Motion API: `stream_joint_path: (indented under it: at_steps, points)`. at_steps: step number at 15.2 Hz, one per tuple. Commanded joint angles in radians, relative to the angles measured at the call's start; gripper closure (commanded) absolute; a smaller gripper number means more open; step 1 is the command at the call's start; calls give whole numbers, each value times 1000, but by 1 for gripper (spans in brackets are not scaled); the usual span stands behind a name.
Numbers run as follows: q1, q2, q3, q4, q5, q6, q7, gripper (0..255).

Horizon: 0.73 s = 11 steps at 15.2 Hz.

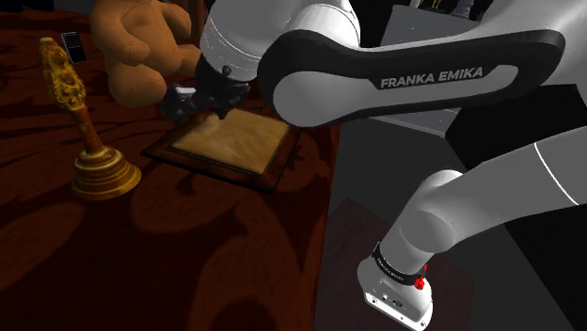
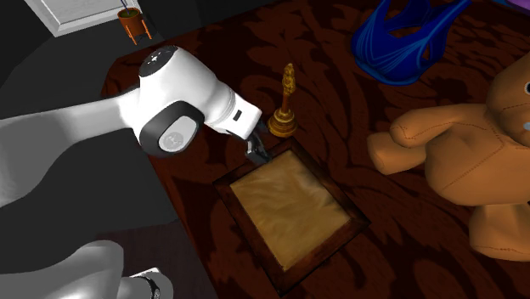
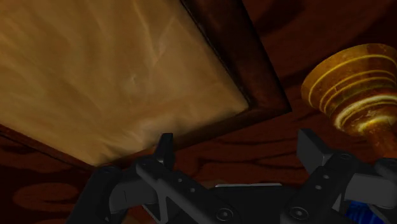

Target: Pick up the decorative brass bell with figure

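- The brass bell stands upright on the dark red patterned bench. Its flared mouth is down and the figure handle points straight up, which leaves the narrow stem free for a grasp from the side.
- It sits just off one corner of the flat framed panel, near the frame but apart from it as far as I can see.
- The jaws hang low over that same corner of the frame, with the bell close by to one side. In the wrist view the two black fingers stand well apart with nothing between them, so they are wide open and empty.
- The white arm reaches out over the panel. To my eye this is the approach, with the hand lining up beside the bell and no grasp made.
- I judge the next move must shift the jaws sideways off the frame and centre them on the stem above the base. The rounded skirt looks too broad and smooth to pinch.
- The teddy bear and the blue thing lie well apart from the bell and should not interfere. The frame's raised edge is the nearer hazard for a low finger.
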Motion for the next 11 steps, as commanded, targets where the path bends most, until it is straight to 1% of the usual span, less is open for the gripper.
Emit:
stream_joint_path:
  at_steps: [1, 4, 6, 7, 9, 11]
  points:
    - [-51, 33, 81, 33, -61, 55, 75, 0]
    - [-161, 87, 225, 101, -178, 116, 199, 0]
    - [-259, 119, 340, 154, -267, 144, 289, 0]
    - [-316, 134, 405, 183, -315, 155, 334, 0]
    - [-447, 156, 550, 246, -409, 168, 425, 0]
    - [-605, 159, 716, 314, -486, 175, 501, 0]
